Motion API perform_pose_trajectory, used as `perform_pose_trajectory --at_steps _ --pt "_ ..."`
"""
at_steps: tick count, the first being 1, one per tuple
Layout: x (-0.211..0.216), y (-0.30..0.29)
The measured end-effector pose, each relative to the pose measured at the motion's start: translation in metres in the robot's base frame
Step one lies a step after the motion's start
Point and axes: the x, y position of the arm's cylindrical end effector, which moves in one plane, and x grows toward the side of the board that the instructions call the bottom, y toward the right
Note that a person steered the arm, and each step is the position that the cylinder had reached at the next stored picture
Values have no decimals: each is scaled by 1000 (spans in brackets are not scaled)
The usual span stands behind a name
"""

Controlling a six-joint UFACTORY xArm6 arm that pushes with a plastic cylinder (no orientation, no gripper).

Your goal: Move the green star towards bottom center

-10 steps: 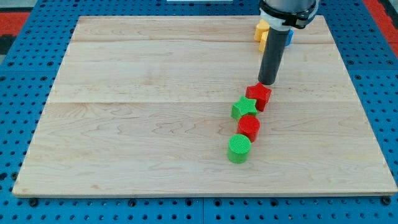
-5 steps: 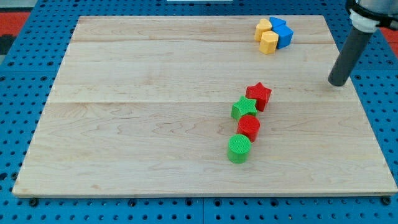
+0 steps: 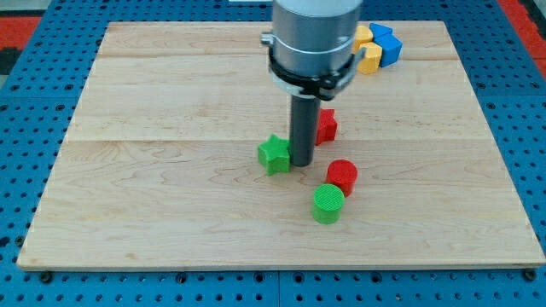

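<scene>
The green star (image 3: 274, 154) lies at about the board's middle. My tip (image 3: 301, 163) rests on the board right beside the star, on its right side, touching or nearly touching it. The red star (image 3: 326, 125) sits just up and right of the rod, partly hidden behind it. A red cylinder (image 3: 342, 176) and a green cylinder (image 3: 328, 204) stand together down and right of my tip.
A cluster of yellow blocks (image 3: 368, 57) and two blue blocks (image 3: 387, 45) sits near the board's top edge at the right, partly hidden by the arm's body. The wooden board (image 3: 128, 170) lies on a blue pegboard.
The rod swung from the board's right side back to the middle. The green star has slid left, away from the red cylinder. The red star has shifted left and up a little.
</scene>
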Motion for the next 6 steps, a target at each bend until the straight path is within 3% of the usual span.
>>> perform_pose_trajectory --at_steps 2,4,6 --pt "-3 -78" --pt "-47 -105" --pt "-24 -134"
